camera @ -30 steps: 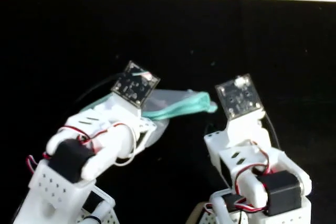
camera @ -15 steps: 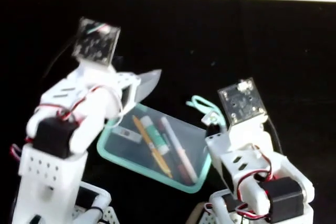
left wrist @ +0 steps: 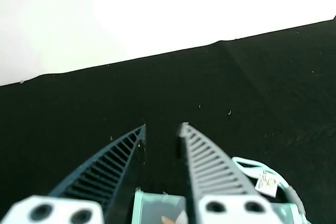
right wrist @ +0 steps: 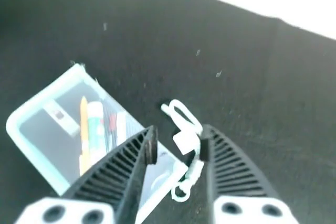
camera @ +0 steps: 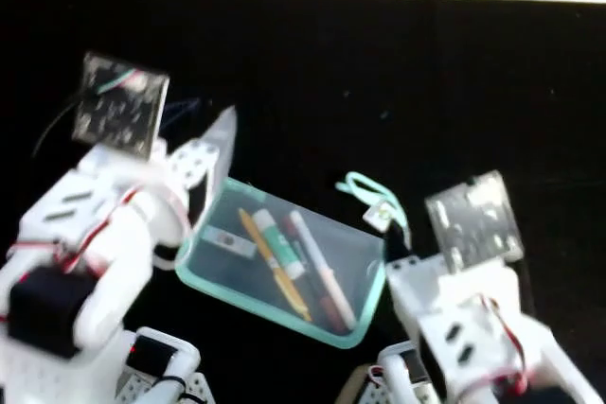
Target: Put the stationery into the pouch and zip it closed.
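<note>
A clear pouch (camera: pixel 284 272) with a teal border lies flat on the black table between the arms. Inside it lie a yellow pencil (camera: pixel 272 265), a glue stick (camera: pixel 276 241) and pens (camera: pixel 322 273). Its teal strap (camera: pixel 365 191) with a white tag trails off the far right corner. My left gripper (camera: pixel 213 153) hangs open and empty above the pouch's left end (left wrist: pixel 157 208). My right gripper (right wrist: pixel 177 142) is open and raised over the strap (right wrist: pixel 181 115), with the pouch (right wrist: pixel 79 129) lying beside it. I cannot tell whether the zip is closed.
The black cloth (camera: pixel 426 73) runs to a white wall at the back. Both arm bases stand at the near edge, on either side of the pouch.
The left arm has lifted off the pouch and swung back to the left. The pouch, folded up in its jaws a second ago, now lies flat. The right arm has drawn back towards the near right.
</note>
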